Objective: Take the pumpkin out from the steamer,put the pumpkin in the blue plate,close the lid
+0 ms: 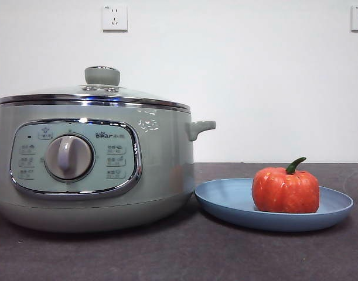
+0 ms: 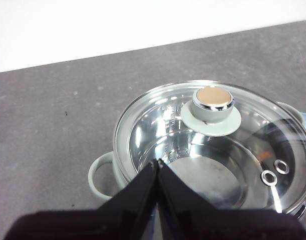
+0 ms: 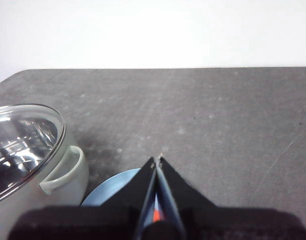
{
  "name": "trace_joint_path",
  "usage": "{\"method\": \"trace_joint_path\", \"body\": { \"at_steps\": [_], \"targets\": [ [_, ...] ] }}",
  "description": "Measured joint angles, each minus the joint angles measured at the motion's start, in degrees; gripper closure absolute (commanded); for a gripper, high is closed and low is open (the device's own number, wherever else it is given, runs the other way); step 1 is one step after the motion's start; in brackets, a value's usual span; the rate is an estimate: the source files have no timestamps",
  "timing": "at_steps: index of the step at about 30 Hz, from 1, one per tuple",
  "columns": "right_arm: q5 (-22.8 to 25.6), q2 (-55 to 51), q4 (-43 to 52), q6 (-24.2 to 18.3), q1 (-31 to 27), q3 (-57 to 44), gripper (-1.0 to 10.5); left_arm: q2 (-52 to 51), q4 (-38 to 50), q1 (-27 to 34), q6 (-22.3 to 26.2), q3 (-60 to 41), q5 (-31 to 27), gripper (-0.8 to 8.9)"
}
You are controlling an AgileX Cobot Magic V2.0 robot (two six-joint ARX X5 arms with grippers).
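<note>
The steamer [image 1: 94,170] is sitting at the left of the dark grey table [image 1: 184,257], with the lid [image 1: 96,93] resting closed on its chrome rim; through the glass its steel bowl is showing bare. Just beside it, the blue plate [image 1: 225,202] is carrying the pumpkin [image 1: 285,189], standing upright, stem up. A white wall [image 1: 255,76] with a socket [image 1: 114,17] is rising behind. The table's near strip is lying open. The left gripper [image 2: 158,162] is hanging above the steamer, jaws clenched together and empty; the right gripper [image 3: 158,160] is hanging above the plate, likewise pinched together.
</note>
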Motion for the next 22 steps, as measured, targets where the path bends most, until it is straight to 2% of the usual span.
{"method": "trace_joint_path", "body": {
  "at_steps": [12,17,20,22],
  "targets": [
    [0.0,0.2,-0.6,0.4,0.0,0.0,9.5,1.1,-1.0,0.0,0.0,0.0,0.1,8.17],
    [0.0,0.2,-0.6,0.4,0.0,0.0,9.5,-1.5,-7.1,0.4,0.7,0.0,0.0,8.17],
    [0.0,0.2,-0.6,0.4,0.0,0.0,9.5,-6.7,-7.3,4.5,1.6,-0.6,0.2,8.17],
    [0.0,0.2,-0.7,0.4,0.0,0.0,9.5,-10.6,-5.1,9.8,2.5,-1.5,0.3,8.17]
  ]
}}
